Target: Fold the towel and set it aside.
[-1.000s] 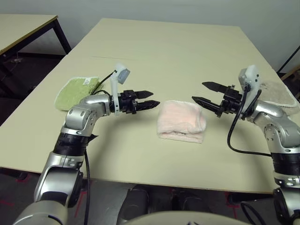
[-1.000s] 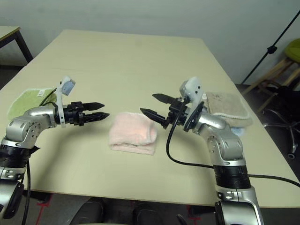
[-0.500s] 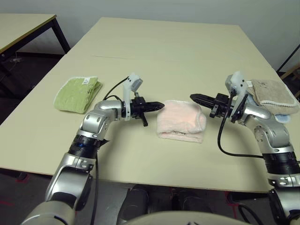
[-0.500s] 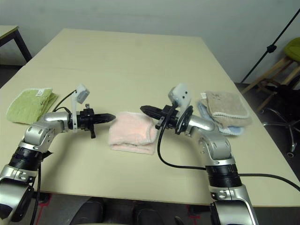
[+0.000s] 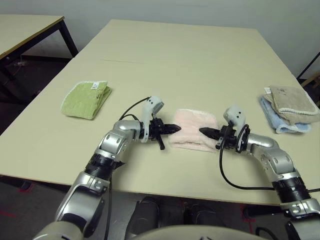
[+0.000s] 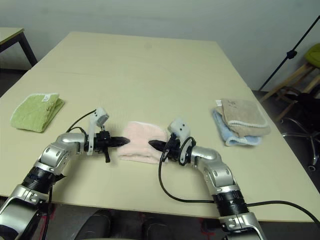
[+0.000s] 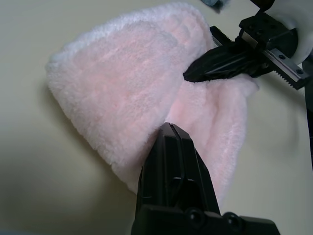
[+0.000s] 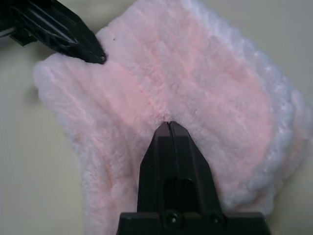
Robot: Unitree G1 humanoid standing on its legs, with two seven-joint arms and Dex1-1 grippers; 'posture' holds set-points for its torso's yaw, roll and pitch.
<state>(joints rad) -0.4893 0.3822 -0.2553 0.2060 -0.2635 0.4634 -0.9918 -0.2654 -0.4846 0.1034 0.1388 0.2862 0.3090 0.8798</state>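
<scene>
Pale pink terry towel (image 5: pixel 194 129) lay folded into a small thick bundle on the beige table (image 5: pixel 175 60), near the front edge, between the two grippers. Left gripper (image 5: pixel 174 128) sat low at the towel's left end, fingers pressed together into a single black point, tip touching the pile. Right gripper (image 5: pixel 203 131) was at the towel's right end, also clenched to a point, tip pushed against the fabric. In the left wrist view the left gripper's closed fingers (image 7: pixel 172 161) rested on the pink pile, no cloth visible between them; the other gripper's tip met the far end of the bundle. The right wrist view was the same: closed fingers (image 8: pixel 171 152) pressed into a dent in the terry, nothing pinched between them. Neither one looked to be grasping the towel, just touching it from opposite ends.

Folded green towel (image 5: pixel 85 99) lay well to the left on the table, small white tag on top. At the right side, near the table edge, a beige cloth (image 5: pixel 291 100) was stacked on a light blue cloth (image 5: pixel 276 117), both folded. A second table (image 5: pixel 25 29) stood at far left, apart.
</scene>
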